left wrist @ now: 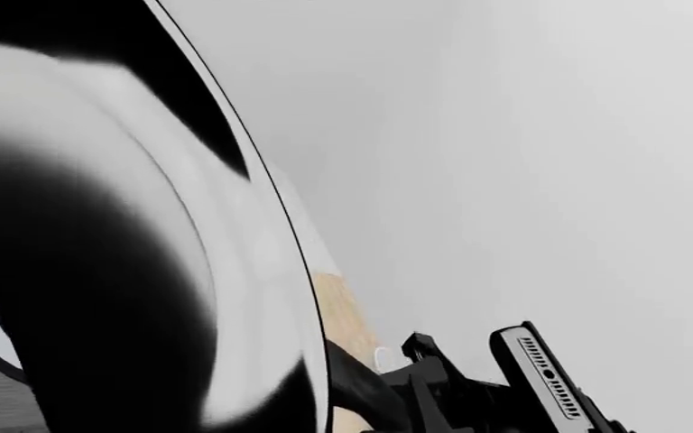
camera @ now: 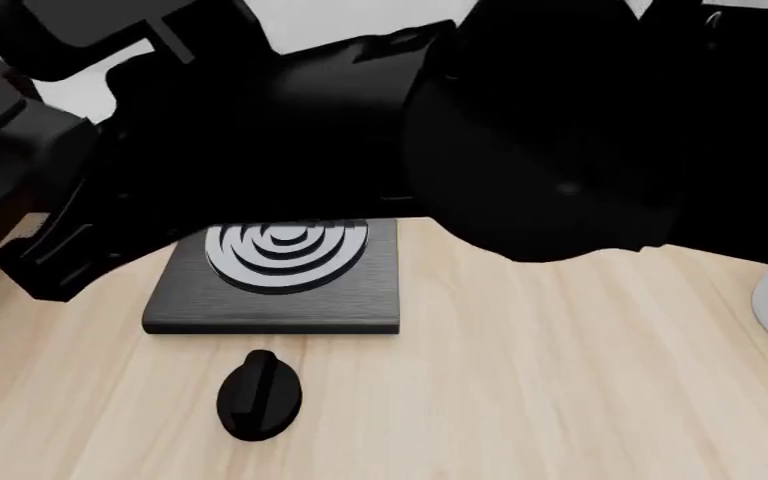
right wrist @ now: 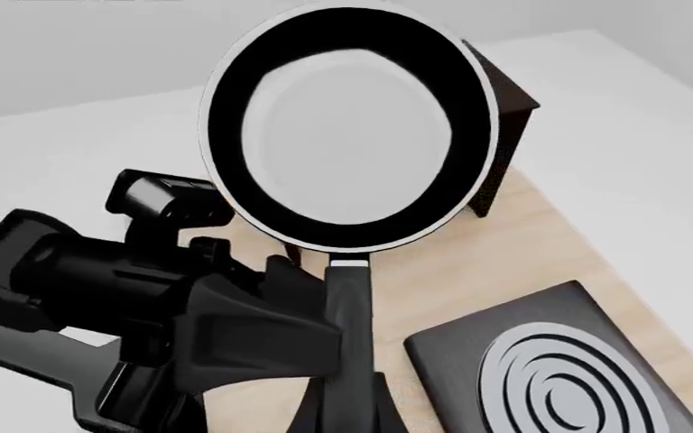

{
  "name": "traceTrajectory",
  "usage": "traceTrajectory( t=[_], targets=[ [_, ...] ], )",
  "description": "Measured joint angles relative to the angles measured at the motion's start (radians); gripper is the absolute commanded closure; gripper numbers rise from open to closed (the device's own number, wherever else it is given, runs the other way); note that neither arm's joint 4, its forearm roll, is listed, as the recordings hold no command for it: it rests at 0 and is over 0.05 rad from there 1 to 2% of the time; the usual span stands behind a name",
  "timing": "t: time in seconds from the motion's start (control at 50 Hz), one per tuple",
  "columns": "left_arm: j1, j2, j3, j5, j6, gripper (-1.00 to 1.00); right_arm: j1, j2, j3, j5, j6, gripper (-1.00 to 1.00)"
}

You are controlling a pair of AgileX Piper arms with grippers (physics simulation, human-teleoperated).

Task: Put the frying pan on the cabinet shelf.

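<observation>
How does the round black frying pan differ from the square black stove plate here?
The round glossy black frying pan is lifted off the table, its handle gripped; the square matte black stove plate lies flat on the wooden tabletop. The pan's inside is a plain reflective surface; the plate carries silver concentric rings. Both are black.

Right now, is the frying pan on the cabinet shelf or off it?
Off. The frying pan hangs in the air, handle in the right pincer, over the cabinet.

Simulated kitchen bench: stove plate (camera: 275, 280), knob (camera: 259, 394) (wooden table (camera: 558, 380))
</observation>
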State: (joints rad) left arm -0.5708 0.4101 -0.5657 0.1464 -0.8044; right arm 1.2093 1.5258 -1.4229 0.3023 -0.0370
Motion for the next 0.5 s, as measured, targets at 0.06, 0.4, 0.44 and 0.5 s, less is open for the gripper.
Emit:
traceTrajectory(
  t=[0.06,0.4,0.44,0.5],
  targets=[
    [0.0,-0.001,0.0,-0.001,0.0,-1.0,0.006,0.001,-0.001,-0.001,0.006,1.0],
    [0.005,-0.007,-0.001,-0.007,-0.005,-1.0,0.033,0.009,-0.016,-0.005,0.038,1.0],
    [0.007,-0.008,0.0,-0.008,-0.007,-1.0,0.036,0.01,-0.018,-0.005,0.041,1.0],
    [0.012,-0.011,0.001,-0.008,-0.012,-1.0,0.04,0.012,-0.021,-0.005,0.044,1.0]
  ],
)
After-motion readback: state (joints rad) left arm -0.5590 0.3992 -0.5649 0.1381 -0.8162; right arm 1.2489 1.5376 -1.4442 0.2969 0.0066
